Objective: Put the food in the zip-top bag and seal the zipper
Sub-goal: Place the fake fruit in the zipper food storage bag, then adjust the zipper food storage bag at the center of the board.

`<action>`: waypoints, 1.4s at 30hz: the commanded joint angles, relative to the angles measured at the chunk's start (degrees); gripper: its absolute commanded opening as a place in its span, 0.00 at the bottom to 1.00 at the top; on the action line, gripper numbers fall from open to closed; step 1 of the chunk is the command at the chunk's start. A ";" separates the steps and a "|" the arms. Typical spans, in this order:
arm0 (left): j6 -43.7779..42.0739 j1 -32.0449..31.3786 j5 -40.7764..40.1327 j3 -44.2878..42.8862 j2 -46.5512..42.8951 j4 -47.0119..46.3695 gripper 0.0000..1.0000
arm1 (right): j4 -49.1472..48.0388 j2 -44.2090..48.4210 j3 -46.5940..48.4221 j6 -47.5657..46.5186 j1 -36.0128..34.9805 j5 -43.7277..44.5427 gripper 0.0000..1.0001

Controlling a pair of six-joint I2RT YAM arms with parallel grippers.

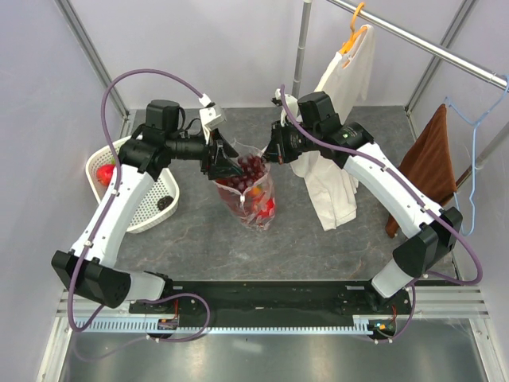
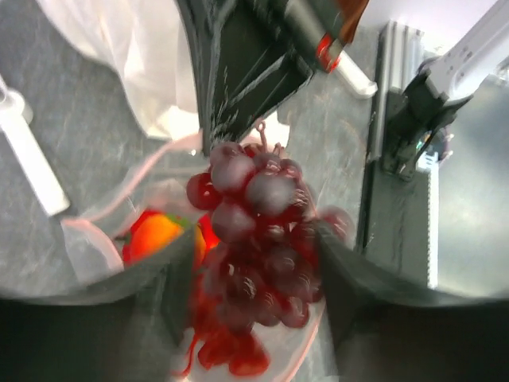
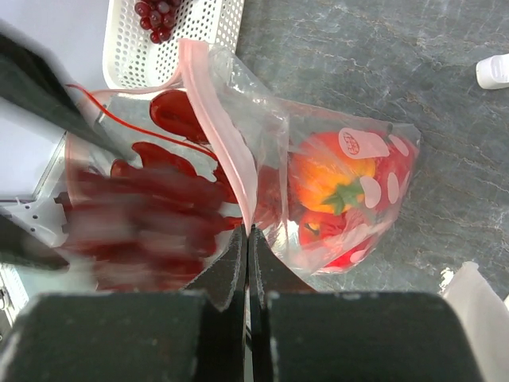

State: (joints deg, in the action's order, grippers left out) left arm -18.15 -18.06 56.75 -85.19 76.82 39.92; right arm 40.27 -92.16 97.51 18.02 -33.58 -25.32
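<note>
The clear dotted zip-top bag (image 1: 256,205) stands in the middle of the table, mouth up. My right gripper (image 1: 274,151) is shut on its pink zipper strip (image 3: 227,151) and holds the mouth up; its fingers (image 3: 249,231) pinch the strip. Inside the bag lie an orange (image 3: 330,179) pepper and red pieces (image 3: 334,231). My left gripper (image 1: 231,169) is shut on a bunch of dark purple grapes (image 1: 251,167) at the bag's mouth. In the left wrist view the grapes (image 2: 258,223) fill the gap in that gripper (image 2: 254,247), with the orange (image 2: 155,235) pepper below.
A white mesh basket (image 1: 147,211) stands to the left with a red piece (image 1: 103,173) and another dark grape bunch (image 1: 165,203). A cream shirt (image 1: 338,191) hangs behind the right arm, and a brown towel (image 1: 429,163) hangs at the far right.
</note>
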 commanded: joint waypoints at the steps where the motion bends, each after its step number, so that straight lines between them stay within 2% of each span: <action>1: -6.53 -0.04 -2.95 -1.99 -2.20 6.64 0.77 | -1.60 2.33 1.10 -0.70 0.27 -1.48 0.00; 6: -14.78 0.66 -3.66 -7.17 -5.27 12.97 0.90 | -1.51 2.60 0.83 -1.85 0.27 -2.10 0.00; 7: -21.51 0.75 -3.75 -7.88 -6.14 16.73 0.91 | -1.60 2.60 0.66 -2.02 0.19 -2.10 0.00; 13: -51.13 0.75 -11.04 -6.05 -8.17 33.70 0.86 | -1.51 2.69 0.92 -2.99 0.27 -2.80 0.00; 16: -59.50 0.75 -17.18 -2.54 -10.10 36.28 0.83 | -1.60 2.95 0.57 -3.34 0.27 -3.68 0.00; 19: -63.93 0.66 -19.22 -0.42 -11.60 34.00 0.81 | -1.86 2.78 0.48 -3.43 0.18 -4.47 0.00; 22: -67.18 0.75 -18.61 -2.00 -10.11 34.26 0.79 | -1.95 2.42 0.83 -3.34 0.19 -5.26 0.00; 27: -71.84 0.66 -17.99 -0.86 -8.62 33.56 0.71 | -2.21 2.25 1.01 -3.34 0.27 -6.23 0.00; 30: -72.90 0.66 -17.99 -0.24 -7.30 33.47 0.63 | -2.39 2.16 0.92 -3.26 0.10 -6.93 0.00; 31: -73.08 0.66 -18.08 0.11 -7.03 33.47 0.56 | -2.48 2.07 1.01 -3.34 0.10 -7.02 0.00; 35: -72.99 -0.74 -19.13 1.16 -7.03 32.94 0.42 | -2.57 1.28 2.50 -3.61 -0.25 -8.16 0.00; 39: -69.57 -2.76 -20.45 3.27 -8.78 29.69 0.30 | -2.65 0.14 4.52 -3.78 -0.87 -9.22 0.00; 40: -69.04 -3.37 -21.06 3.71 -9.40 29.34 0.17 | -2.83 -0.30 4.70 -3.70 -1.30 -9.39 0.00; 42: -66.32 -5.75 -21.68 3.36 -9.84 29.25 0.02 | -2.83 -0.65 5.58 -4.04 -1.83 -9.31 0.00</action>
State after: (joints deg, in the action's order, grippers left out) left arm -87.48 -20.84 36.29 -82.06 69.23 71.13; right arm 39.83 -92.23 99.13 15.35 -34.41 -32.75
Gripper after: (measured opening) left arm 0.122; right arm 0.010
